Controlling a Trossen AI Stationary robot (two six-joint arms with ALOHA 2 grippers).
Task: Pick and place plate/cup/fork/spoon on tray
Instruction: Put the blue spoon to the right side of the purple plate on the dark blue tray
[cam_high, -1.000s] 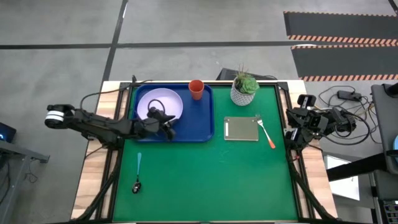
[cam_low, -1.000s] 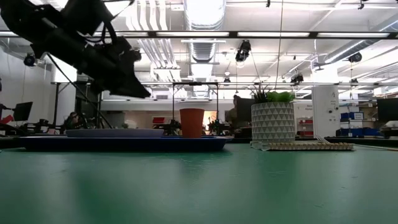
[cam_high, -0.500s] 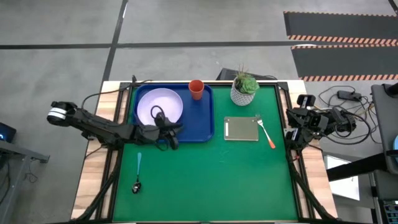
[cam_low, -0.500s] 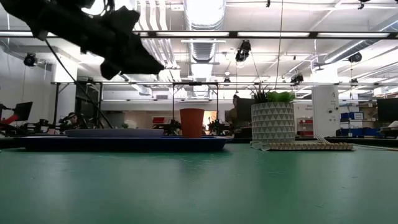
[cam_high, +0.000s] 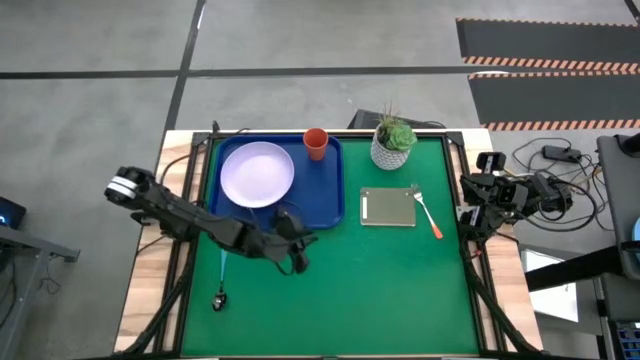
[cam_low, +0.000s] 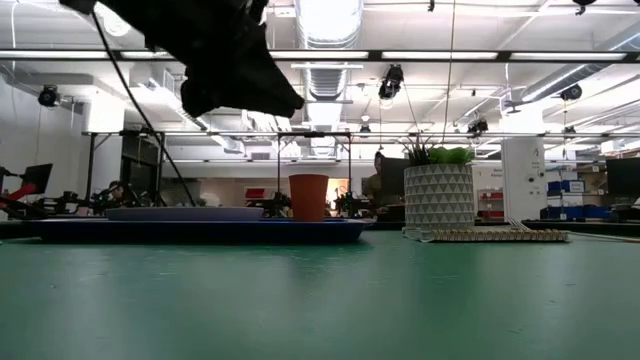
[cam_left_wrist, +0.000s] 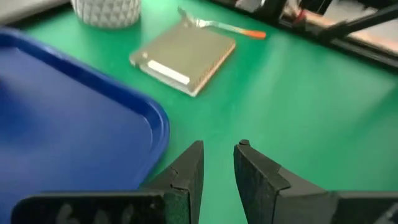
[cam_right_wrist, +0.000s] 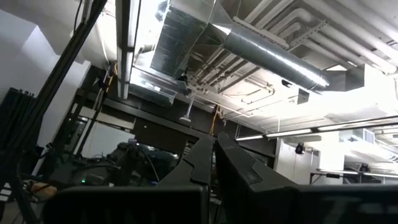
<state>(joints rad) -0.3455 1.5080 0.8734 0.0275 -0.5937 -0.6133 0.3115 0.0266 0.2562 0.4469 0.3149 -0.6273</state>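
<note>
The pale plate (cam_high: 257, 173) lies flat in the blue tray (cam_high: 335, 205), and the orange-red cup (cam_high: 315, 143) stands upright in the tray's far right corner. The blue-handled spoon (cam_high: 221, 275) lies on the green table near the left edge, its handle end under my left arm. The orange-handled fork (cam_high: 428, 213) lies on the table just right of the grey-green pad. My left gripper (cam_high: 298, 250) hovers open and empty over the table just past the tray's near right corner (cam_left_wrist: 155, 124). My right gripper (cam_high: 468, 212) is shut at the table's right edge.
A grey-green square pad (cam_high: 388, 207) lies right of the tray. A white pot with a green plant (cam_high: 393, 140) stands at the far edge. The near half of the green table is open surface. Cables and gear lie beyond the right edge.
My left gripper has moved from above the plate's near rim toward the table's near and right edges, off the tray and out over the green table. The plate stays flat in the tray.
</note>
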